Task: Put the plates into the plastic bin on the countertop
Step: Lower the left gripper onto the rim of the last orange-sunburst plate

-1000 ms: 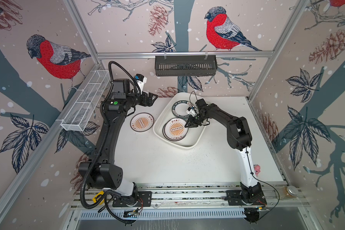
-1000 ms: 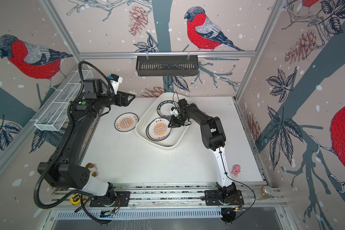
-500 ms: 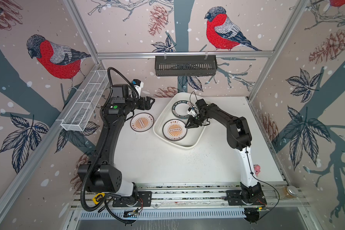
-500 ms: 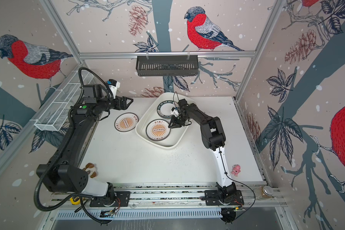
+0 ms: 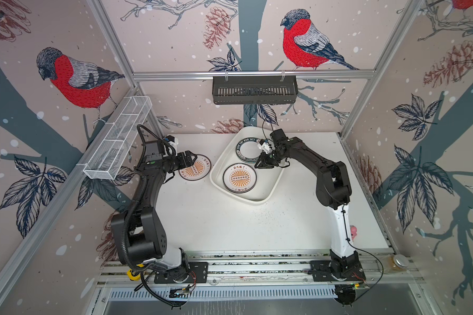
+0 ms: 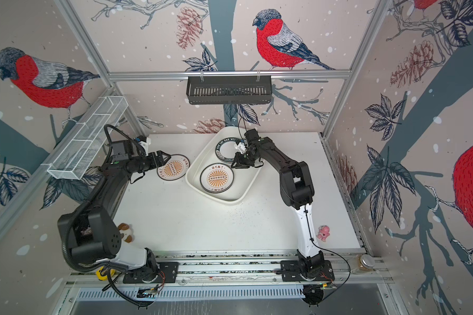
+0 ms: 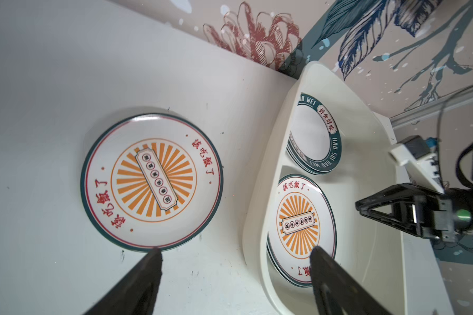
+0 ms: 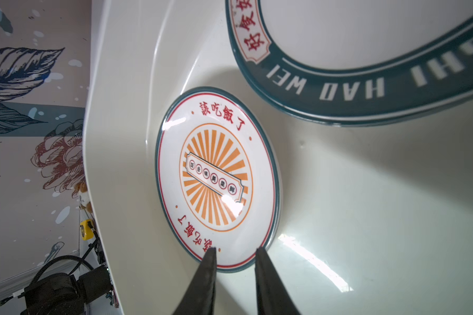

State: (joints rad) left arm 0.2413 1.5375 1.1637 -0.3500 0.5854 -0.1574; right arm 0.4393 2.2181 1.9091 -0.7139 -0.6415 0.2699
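An orange-sunburst plate (image 5: 195, 171) (image 6: 174, 171) (image 7: 152, 181) lies flat on the white countertop (image 5: 230, 223), left of the plastic bin (image 5: 268, 196) (image 6: 243, 195) (image 7: 257, 218) (image 8: 115, 136). My left gripper (image 5: 193, 161) (image 6: 167, 158) (image 7: 235, 252) hovers wide open at that plate's edge, holding nothing. Inside the bin lie a sunburst plate (image 5: 239, 178) (image 6: 216, 178) (image 7: 301, 223) (image 8: 216, 177) and a green-banded plate (image 5: 247, 150) (image 7: 311, 136) (image 8: 366, 41), each with further rims showing beneath. My right gripper (image 5: 257, 165) (image 6: 233, 165) (image 8: 235, 251) hangs over the bin by the sunburst plate's rim, narrowly open and empty.
A black slatted basket (image 5: 254, 90) hangs on the back rail. A white wire-mesh basket (image 5: 118, 141) is fixed along the left wall. A pink toy (image 6: 323, 233) and a brown toy (image 6: 126, 231) sit near the front corners, and a jar (image 6: 365, 263) stands on the front rail at the right.
My left gripper has come down and nearer, from above the back of the counter to the edge of the plate lying there. The right gripper has stayed over the bin.
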